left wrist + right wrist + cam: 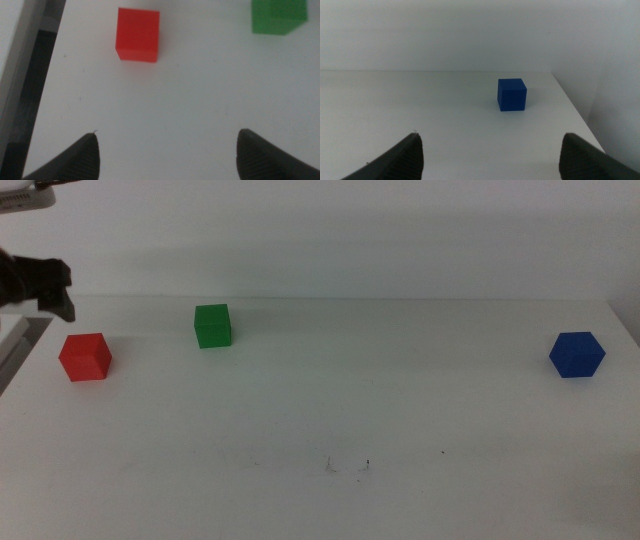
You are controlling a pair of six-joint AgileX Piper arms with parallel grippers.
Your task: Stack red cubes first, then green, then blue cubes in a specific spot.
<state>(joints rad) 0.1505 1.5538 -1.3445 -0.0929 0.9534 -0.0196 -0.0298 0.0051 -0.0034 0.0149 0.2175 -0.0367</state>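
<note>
The red cube (85, 357) sits at the table's left, the green cube (212, 325) a little to its right and further back, and the blue cube (577, 354) at the far right. The marked spot (348, 466) with two tiny dark ticks lies at the front middle. My left gripper (60, 292) hovers high above the table, short of the red cube, open and empty. Its wrist view shows the red cube (138, 34) and green cube (278, 16) ahead of the open gripper (167, 152). My right gripper (490, 155) is out of the middle view, open, and faces the blue cube (511, 94).
The table's left edge (18, 350) runs close to the red cube, with a dark gap beside it (22, 110). The table's right edge (577, 115) passes near the blue cube. A white wall (320, 240) stands behind the table.
</note>
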